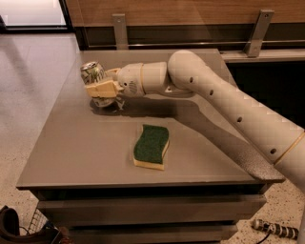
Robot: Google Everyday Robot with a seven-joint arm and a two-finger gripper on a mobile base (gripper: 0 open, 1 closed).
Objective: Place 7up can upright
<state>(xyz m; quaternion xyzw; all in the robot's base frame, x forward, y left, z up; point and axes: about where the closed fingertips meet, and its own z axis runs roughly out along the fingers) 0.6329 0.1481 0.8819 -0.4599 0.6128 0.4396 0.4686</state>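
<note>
Grey table (pixel 95 157), speckled floor (pixel 28 95), wood-panelled wall (pixel 167 12)

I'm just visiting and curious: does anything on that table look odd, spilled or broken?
Nothing spilled or broken. The 7up can sits tilted in the pincer over the far left of the table, not yet standing free. The sponge lies flat nearer the front.

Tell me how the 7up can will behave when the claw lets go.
The 7up can, gripped by the claw over the table's far half, looks thin-walled: hard squeezing could dent it. Round and smooth, it would likely roll if tipped. Small, so probably light.
</note>
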